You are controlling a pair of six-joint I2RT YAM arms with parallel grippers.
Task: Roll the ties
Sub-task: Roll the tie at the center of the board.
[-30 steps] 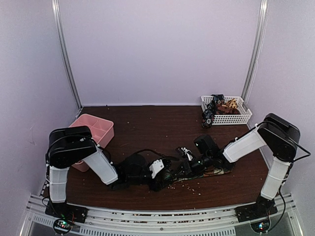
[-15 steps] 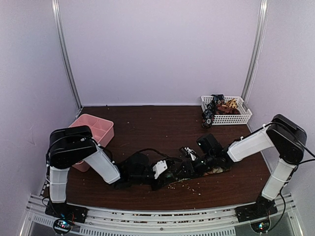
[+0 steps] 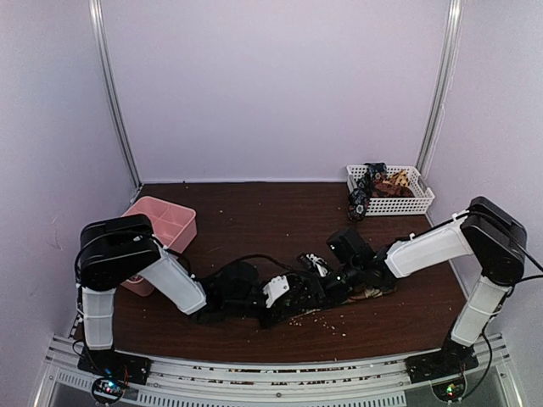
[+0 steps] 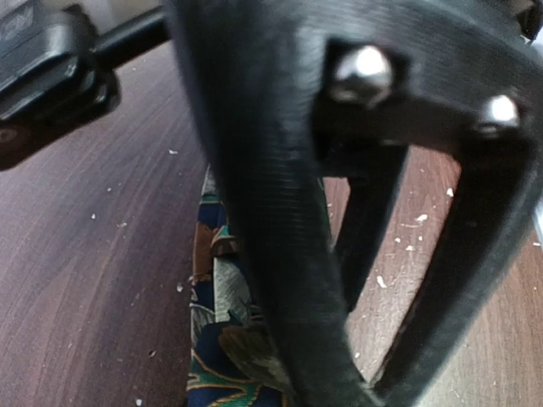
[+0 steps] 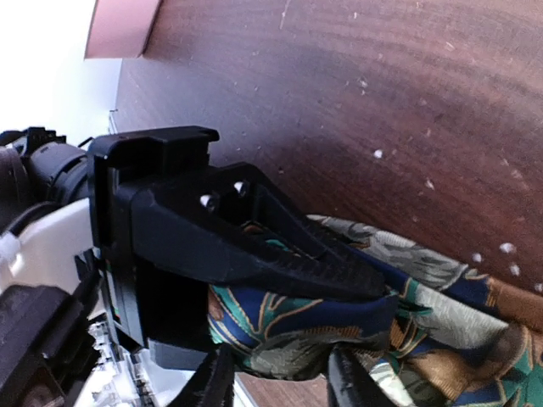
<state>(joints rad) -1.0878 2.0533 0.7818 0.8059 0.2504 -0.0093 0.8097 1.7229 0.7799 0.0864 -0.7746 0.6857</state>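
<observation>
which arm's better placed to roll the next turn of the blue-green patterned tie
Left, probably: the left gripper has its ribbed finger over the bunched part of the blue and green leaf-patterned fabric tie, its flat length beneath. The right gripper faces that finger.

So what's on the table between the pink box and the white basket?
Nothing. In the top view, that stretch of the brown table is bare wood all the way from the pink box to the white basket.

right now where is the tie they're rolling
In the top view, the tie lies near the front edge of the table, right of centre, mostly hidden under the left gripper and right gripper meeting over it.
</observation>
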